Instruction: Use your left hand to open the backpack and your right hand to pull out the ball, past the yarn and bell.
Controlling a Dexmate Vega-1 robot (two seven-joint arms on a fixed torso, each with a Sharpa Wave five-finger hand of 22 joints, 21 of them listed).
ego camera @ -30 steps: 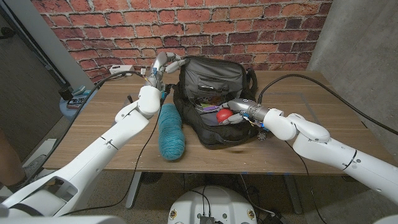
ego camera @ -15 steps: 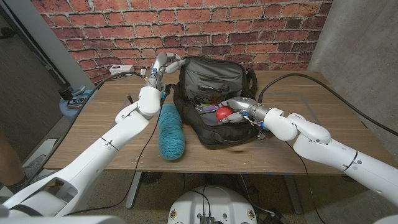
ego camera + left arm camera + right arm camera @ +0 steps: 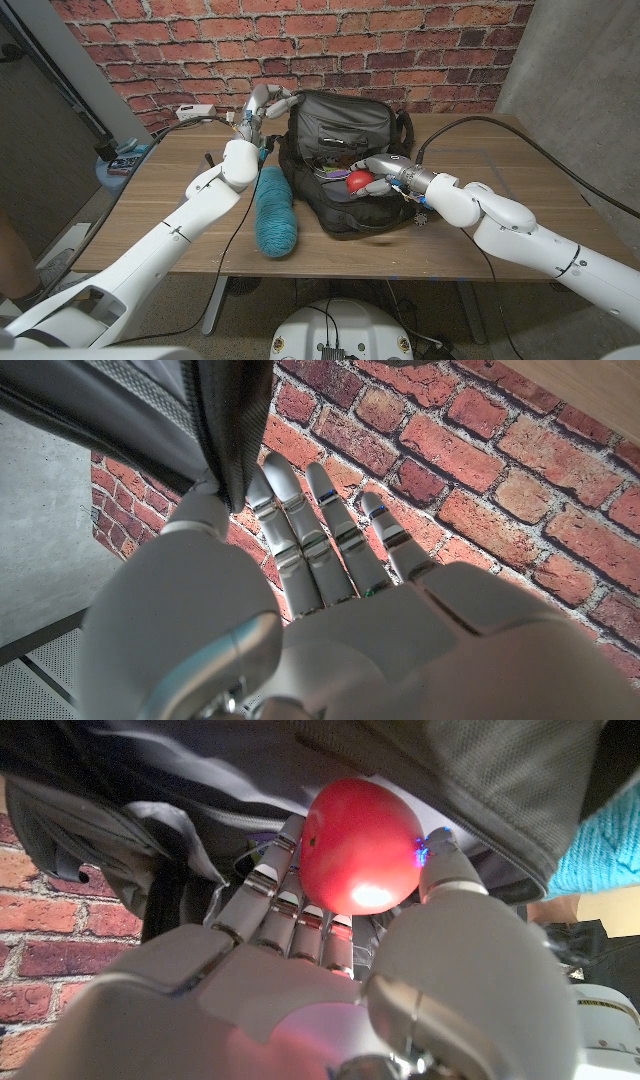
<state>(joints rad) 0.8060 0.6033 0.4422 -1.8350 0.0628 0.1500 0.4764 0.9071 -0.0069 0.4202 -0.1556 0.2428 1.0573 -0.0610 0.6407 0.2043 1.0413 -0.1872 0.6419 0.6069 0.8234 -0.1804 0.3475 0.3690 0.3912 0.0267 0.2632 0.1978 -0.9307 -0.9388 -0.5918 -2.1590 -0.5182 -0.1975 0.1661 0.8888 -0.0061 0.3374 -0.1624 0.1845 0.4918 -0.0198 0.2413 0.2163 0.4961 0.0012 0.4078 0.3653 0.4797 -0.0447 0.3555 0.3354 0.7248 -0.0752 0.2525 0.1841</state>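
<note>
Gripping the red ball [image 3: 359, 181], the right robot hand [image 3: 377, 178] sits at the mouth of the open backpack [image 3: 345, 150]; in the right wrist view we see its fingers [image 3: 275, 890] and thumb closed around the ball [image 3: 360, 845], with the bag's grey lining just behind. We note the left robot hand [image 3: 262, 103] at the backpack's upper left edge, pinching the bag's edge [image 3: 232, 430] between the thumb and the neighbouring finger, the other fingers [image 3: 335, 530] extended. Teal yarn [image 3: 274, 212] lies on the bench [image 3: 180, 200], just left of the backpack.
</note>
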